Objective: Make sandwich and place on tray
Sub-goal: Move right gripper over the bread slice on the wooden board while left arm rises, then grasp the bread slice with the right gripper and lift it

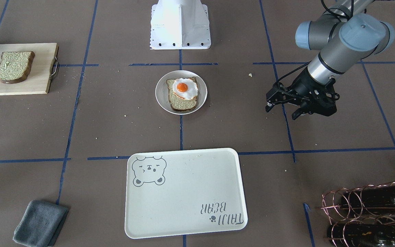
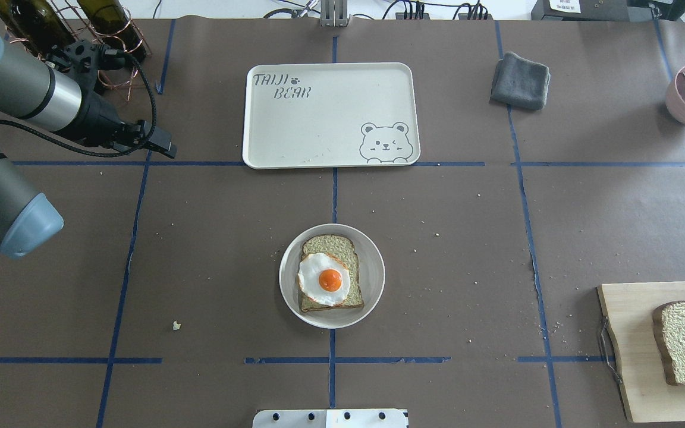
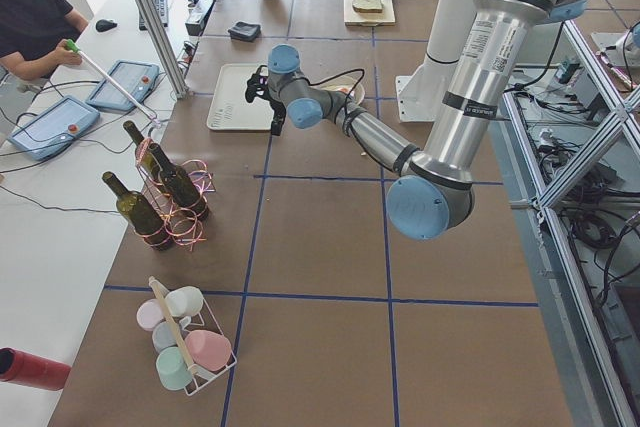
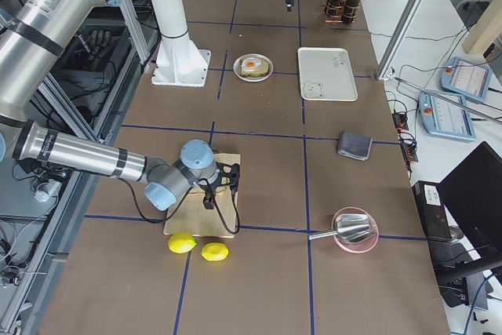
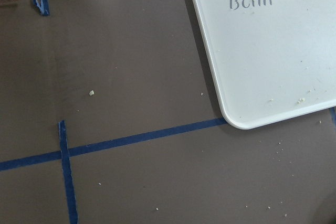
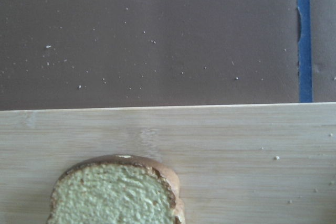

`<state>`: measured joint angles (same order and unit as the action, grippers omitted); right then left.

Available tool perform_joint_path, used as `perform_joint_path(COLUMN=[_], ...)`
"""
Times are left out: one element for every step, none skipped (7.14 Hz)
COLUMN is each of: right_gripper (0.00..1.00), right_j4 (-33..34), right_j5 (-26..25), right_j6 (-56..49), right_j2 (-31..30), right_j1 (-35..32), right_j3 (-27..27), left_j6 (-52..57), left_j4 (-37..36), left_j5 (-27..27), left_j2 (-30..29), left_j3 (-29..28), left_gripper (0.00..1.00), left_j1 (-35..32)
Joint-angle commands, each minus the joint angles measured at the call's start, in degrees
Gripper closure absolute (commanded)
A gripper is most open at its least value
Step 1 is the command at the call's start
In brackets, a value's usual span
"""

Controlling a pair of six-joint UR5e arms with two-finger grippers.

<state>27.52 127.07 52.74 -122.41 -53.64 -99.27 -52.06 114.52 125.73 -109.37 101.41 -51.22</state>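
Two bread slices are lying well apart on the bench [image 1: 115, 120]. The first bread slice [image 1: 182, 103] is sitting on the round white plate [image 1: 161, 97] at the bench's middle, with the fried egg [image 1: 185, 89] resting on top, yolk up. The second bread slice [image 1: 14, 66] is lying flat on the wooden cutting board [image 1: 29, 85] on the robot's right side. The tray [image 1: 183, 192] is sitting apart from the plate, with a few crumbs on it. The left gripper [image 1: 282, 112] is hovering over bare bench beside the tray, jaws spread and pinching nothing. The right gripper [image 4: 213, 192] is hanging at the cutting board's edge near the second bread slice; its jaws are spread.
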Motion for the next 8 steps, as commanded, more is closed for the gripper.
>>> perform_joint_path(right_gripper=[0.02, 0.05, 0.07, 0.08, 0.08, 0.14, 0.28, 0.45], right_j4=[-5.9, -5.9, -6.0, -7.2, -8.6, -8.7, -8.7, -8.7], right_j5=[-6.5, -8.1, -8.1, -8.0, -7.9, -7.9, -8.0, -8.0], right_j6=[9.4, 10.4, 10.3, 10.3, 10.3, 10.3, 10.3, 10.3], right_j2=[-0.1, -0.1, -0.9, -1.9, -3.3, -3.4, -3.5, -3.3], right_j1=[10.5, 12.6, 12.9, 12.9, 13.1, 13.4, 13.8, 14.2], right_j3=[1.7, 1.6, 1.6, 1.6, 1.6, 1.7, 1.7, 1.7], left_j6=[-0.5, -0.5, -0.5, -0.5, -0.4, -0.4, -0.4, -0.4], left_j4=[0.1, 0.1, 0.2, 0.2, 0.2, 0.2, 0.2, 0.2], left_j5=[-0.1, -0.1, -0.1, -0.1, -0.1, -0.1, -0.1, -0.1], left_j2=[0.0, 0.0, 0.0, 0.0, 0.0, 0.0, -0.1, 0.0], left_j3=[0.4, 0.4, 0.4, 0.4, 0.4, 0.4, 0.4, 0.4], left_gripper=[0.00, 0.00, 0.00, 0.00, 0.00, 0.00, 0.00, 0.00], left_j1=[0.5, 0.5, 0.4, 0.4, 0.4, 0.4, 0.4, 0.4])
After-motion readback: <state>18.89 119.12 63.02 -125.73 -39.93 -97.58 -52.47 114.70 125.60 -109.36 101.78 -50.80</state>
